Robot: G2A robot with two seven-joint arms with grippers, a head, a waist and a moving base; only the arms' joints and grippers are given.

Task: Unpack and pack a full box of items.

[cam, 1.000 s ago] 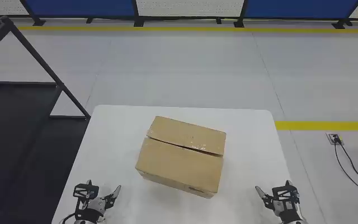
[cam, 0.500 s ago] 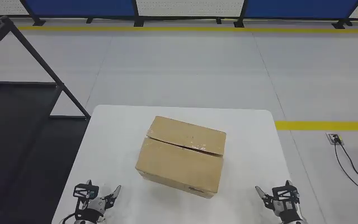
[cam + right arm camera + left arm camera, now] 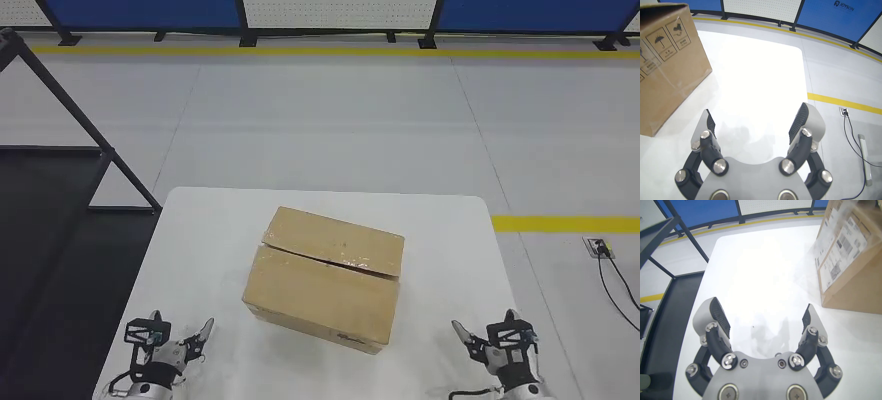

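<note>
A white surface (image 3: 200, 250) is set on a pale grey floor (image 3: 330, 120). A black metal frame (image 3: 60, 97) and a dark tray (image 3: 50, 260) are seen beside it. Blue partition panels (image 3: 140, 12) are lined up behind a yellow floor stripe (image 3: 300, 50). A black cable (image 3: 606, 280) is plugged into a floor socket (image 3: 598, 247).

Bare table (image 3: 200, 240) (flanking mid-table box (image 3: 325, 278))

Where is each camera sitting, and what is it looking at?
Top view: above the arms, looking down at table and box; left gripper and right gripper at near edge.
Left wrist view: on the left wrist, facing across the table; open left gripper shows.
Right wrist view: likewise on the right wrist; open right gripper shows.
Shared: all see the box.
</note>
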